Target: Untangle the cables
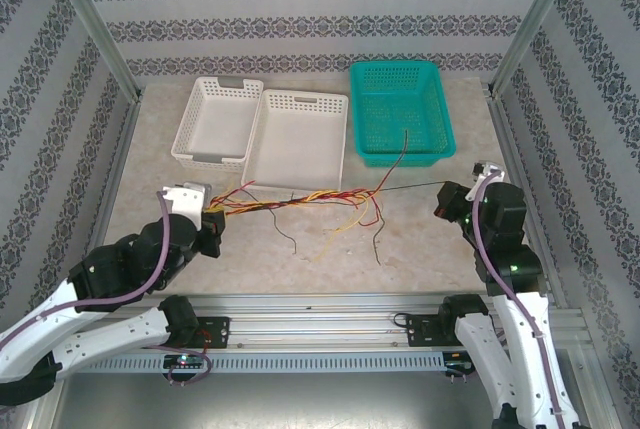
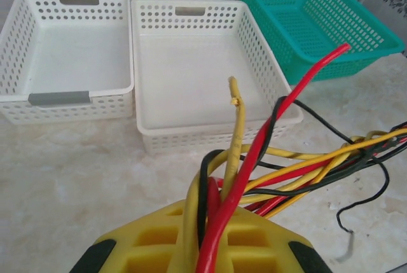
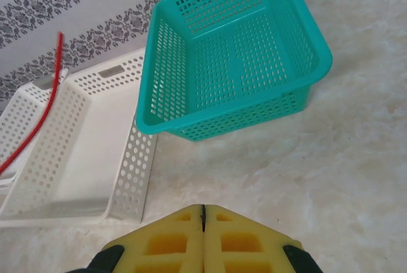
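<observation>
The cables are a twisted bundle of yellow, red and black wires held up in the air above the table's middle, in front of the baskets. My left gripper holds the bundle's left end. In the left wrist view the yellow pads are shut on several cables, with red and yellow ends sticking up past them. A thin black cable runs taut from the bundle to my right gripper. In the right wrist view that gripper is shut, with a dark sliver of wire pinched at its tip. A red cable end rises at the left.
Two white perforated baskets and a teal basket stand side by side at the back. One red wire end sticks up in front of the teal basket. Loose wire tails droop toward the near edge. Metal frame rails border the table.
</observation>
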`<state>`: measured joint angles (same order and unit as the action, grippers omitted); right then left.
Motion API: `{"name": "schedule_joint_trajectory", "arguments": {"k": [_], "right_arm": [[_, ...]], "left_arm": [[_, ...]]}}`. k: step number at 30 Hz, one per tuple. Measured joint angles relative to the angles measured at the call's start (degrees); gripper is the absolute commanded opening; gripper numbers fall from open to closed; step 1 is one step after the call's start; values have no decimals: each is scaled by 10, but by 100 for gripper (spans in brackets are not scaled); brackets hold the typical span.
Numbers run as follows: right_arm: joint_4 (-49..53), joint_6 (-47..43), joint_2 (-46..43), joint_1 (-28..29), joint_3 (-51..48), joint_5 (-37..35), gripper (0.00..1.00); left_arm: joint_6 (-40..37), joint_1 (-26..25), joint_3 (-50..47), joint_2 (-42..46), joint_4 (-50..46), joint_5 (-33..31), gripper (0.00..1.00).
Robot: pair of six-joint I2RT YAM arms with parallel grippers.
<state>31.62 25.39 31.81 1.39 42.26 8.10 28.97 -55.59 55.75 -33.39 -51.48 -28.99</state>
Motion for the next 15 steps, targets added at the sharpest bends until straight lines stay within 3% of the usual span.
{"name": "schedule_joint_trajectory", "arguments": {"k": [13, 15], "right_arm": [[-5, 17, 19, -22, 0, 65, 0], [-12, 23, 33, -30, 0, 73, 5]], "left_arm": [[14, -7, 20, 10, -26, -10, 0], [11, -7, 14, 9, -15, 0, 0]]}}
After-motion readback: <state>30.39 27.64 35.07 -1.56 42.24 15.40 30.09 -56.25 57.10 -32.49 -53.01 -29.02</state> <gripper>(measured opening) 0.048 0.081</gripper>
